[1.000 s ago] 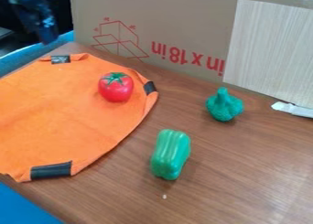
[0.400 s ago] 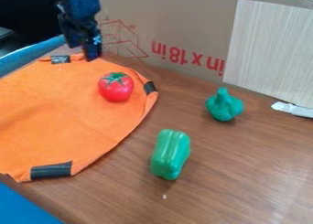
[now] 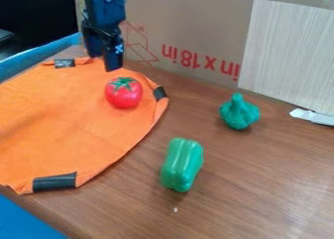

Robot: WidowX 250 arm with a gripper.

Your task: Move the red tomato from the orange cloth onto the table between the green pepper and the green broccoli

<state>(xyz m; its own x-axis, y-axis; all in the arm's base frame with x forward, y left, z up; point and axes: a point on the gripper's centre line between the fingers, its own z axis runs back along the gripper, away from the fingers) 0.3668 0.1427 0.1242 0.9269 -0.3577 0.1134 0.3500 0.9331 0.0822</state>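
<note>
The gripper (image 3: 104, 63) has neared the tomato (image 3: 123, 95) (glossy, round).

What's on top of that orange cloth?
A red tomato sits on the orange cloth, near its right edge. Whatever the cloth covers can't be seen.

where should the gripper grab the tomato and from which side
Probably best from above, closing on opposite sides of the tomato around its widest part, below the green leafy top. It looks round, so no side seems narrower; a lower grip might pinch the orange cloth beneath.
</note>
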